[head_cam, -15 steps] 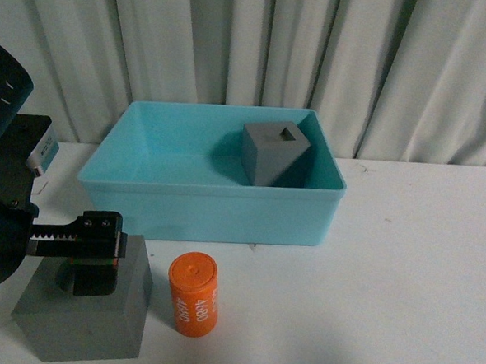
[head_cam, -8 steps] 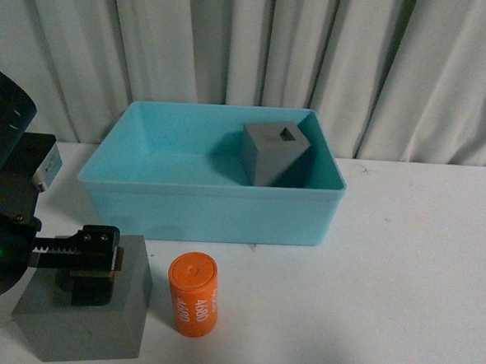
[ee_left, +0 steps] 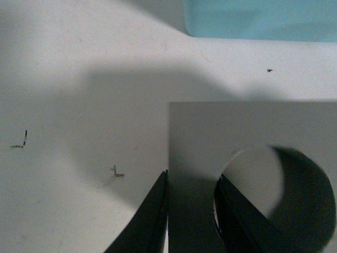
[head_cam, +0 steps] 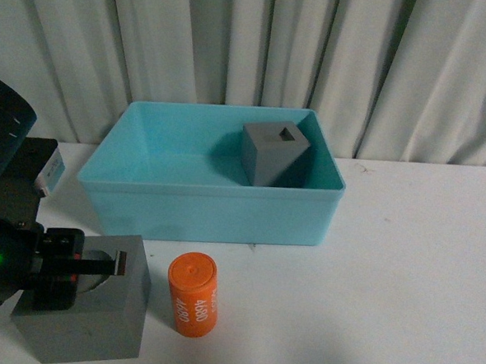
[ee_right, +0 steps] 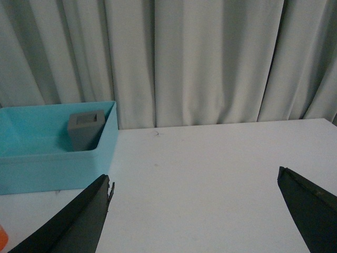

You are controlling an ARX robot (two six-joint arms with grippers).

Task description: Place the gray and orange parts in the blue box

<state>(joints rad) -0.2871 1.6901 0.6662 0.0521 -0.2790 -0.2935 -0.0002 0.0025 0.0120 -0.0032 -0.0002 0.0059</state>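
A gray cube [head_cam: 276, 155] with a square hole sits, apparently tilted, at the right rear of the turquoise box [head_cam: 216, 217], center frame. Lower left, a recessed gray cube [head_cam: 94, 321] rests beside an upright orange cylinder [head_cam: 193, 295] with white numbers.

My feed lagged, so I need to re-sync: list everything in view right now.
blue box: one, light blue, table centre-rear.
gray square-hole block: one, gray, inside the box, right side.
gray round-recess block: one, gray, table, front left.
orange cylinder: one, orange, white numbers, upright right of that block.
table: one, white.
curtain: one, pale, behind.
left gripper: one, black, jaws astride round-recess block's wall.
right gripper: one, black, jaws open over table.
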